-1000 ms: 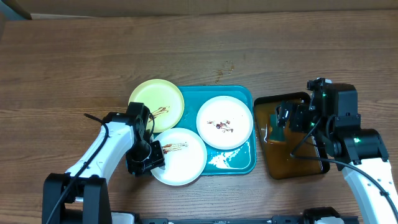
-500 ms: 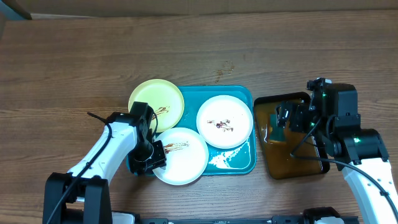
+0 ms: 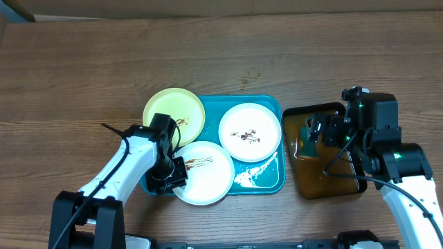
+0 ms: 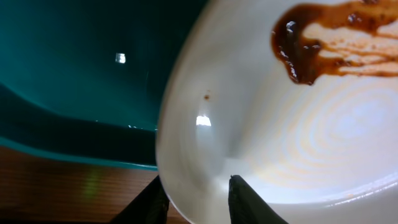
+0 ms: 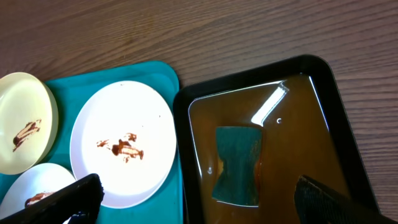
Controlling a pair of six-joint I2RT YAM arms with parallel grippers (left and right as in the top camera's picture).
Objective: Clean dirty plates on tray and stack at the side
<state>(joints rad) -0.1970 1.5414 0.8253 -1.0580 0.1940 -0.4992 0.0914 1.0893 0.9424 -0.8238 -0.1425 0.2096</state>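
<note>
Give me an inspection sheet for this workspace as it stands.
Surface: wooden table, a few small dark specks on it.
Job's things: teal tray carries the front white plate, overhanging its near rim, and the back white plate; yellow-green plate overlaps its far-left corner; all brown-smeared.
Clutter: black tray of brown liquid with a sponge in it.
Grippers: left gripper straddles the front white plate's rim, grip unclear; right gripper open above the black tray.
Cables: black cable along the left arm, another looping off the right arm.
Surroundings: nothing seen.
</note>
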